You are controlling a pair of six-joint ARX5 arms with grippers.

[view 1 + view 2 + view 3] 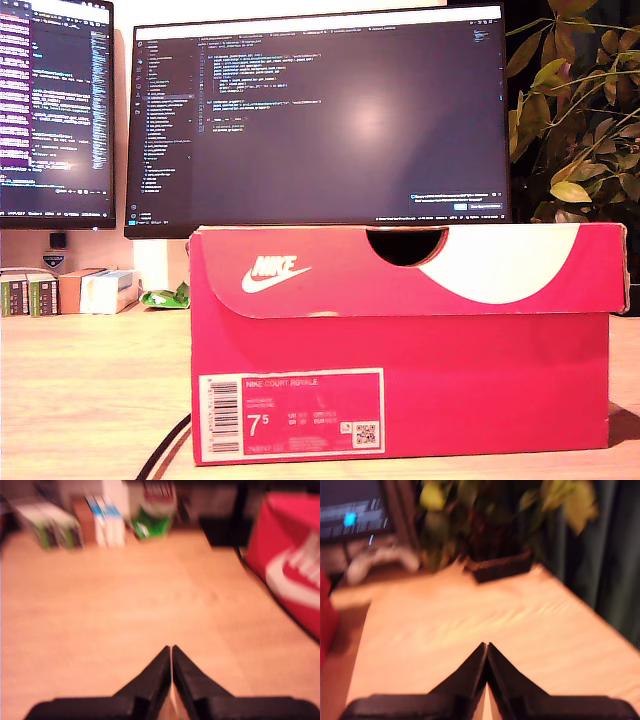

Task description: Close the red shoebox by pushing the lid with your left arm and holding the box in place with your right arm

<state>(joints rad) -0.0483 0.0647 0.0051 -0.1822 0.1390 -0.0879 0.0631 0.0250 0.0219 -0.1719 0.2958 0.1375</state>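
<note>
Filling the lower centre of the exterior view, the red shoebox (400, 385) of smooth cardboard stands on the pale wooden surface (90, 390), its lid (400, 270) down, with a white swoosh and a half-round notch. Behind it are two dark monitors (320, 115) and a leafy plant (575, 110) in the upper right. The first gripper (171, 652) and the second gripper (486, 649) both have their black, wedge-shaped jaws pressed together, holding nothing, above bare wood.

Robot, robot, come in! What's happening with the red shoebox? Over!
First pincer shut, empty. Second pincer shut, empty. Red shoebox on desk, lid down. Nothing touching it.
</note>
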